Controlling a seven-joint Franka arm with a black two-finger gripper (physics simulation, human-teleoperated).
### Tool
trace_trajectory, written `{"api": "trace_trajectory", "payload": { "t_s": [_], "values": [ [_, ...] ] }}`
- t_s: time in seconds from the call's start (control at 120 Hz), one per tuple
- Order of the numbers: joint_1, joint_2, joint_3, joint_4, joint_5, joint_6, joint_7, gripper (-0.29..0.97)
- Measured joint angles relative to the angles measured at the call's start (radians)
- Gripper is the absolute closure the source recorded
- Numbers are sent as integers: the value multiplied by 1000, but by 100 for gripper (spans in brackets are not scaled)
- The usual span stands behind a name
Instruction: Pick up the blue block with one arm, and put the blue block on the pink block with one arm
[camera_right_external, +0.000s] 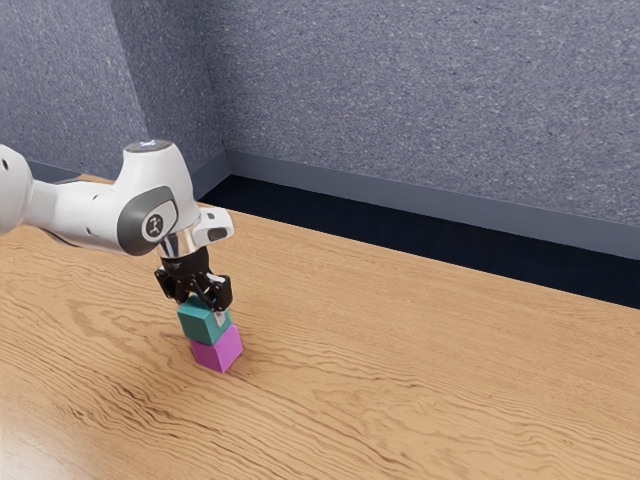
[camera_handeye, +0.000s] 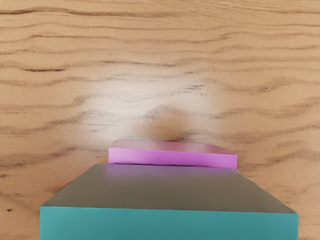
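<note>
Wood-grained table (camera_right_external: 430, 390) fills the lower part of the exterior view, and the two blocks stand on it as a small stack near its middle-left. The blue block (camera_right_external: 200, 322), which renders as a teal blue, sits on top of the pink block (camera_right_external: 220, 353). No gap shows between them, so they appear to be touching. The upper block is set slightly toward the exterior view's left, so a strip of the pink block juts out below it on the exterior view's right. The white arm (camera_right_external: 100, 215) enters from the exterior view's left and bends down over the stack. Its black gripper (camera_right_external: 203, 310) points straight down onto the blue block. The gripper is closed on that block, with its fingers (camera_right_external: 220, 314) pressed against the upper part of the block's sides from two sides, and one pale fingertip shows against the block's right corner. In the wrist view the blue block (camera_handeye: 170, 205) lies directly under the hand, with its bright teal top face and grey-shaded side both showing. The pink block (camera_handeye: 172, 154) appears as a narrow band past the blue block's far edge. A soft dark shadow (camera_handeye: 170, 125) lies on the wooden table (camera_handeye: 160, 55) just past the pink block. Behind the table in the exterior view, a speckled grey-blue wall (camera_right_external: 400, 90) meets a plain grey baseboard (camera_right_external: 420, 198) above a dark floor (camera_right_external: 430, 232).
</note>
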Motion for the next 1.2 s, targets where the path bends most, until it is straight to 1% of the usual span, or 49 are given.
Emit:
{"api": "trace_trajectory", "payload": {
  "t_s": [0.767,0.967,1.117,1.2],
  "values": [
    [0,4,2,10,6,-1,-42,32],
    [0,1,2,9,8,-2,-48,13],
    [0,-20,1,9,15,-4,-50,7],
    [1,-75,1,12,27,-19,-50,4]
  ]
}}
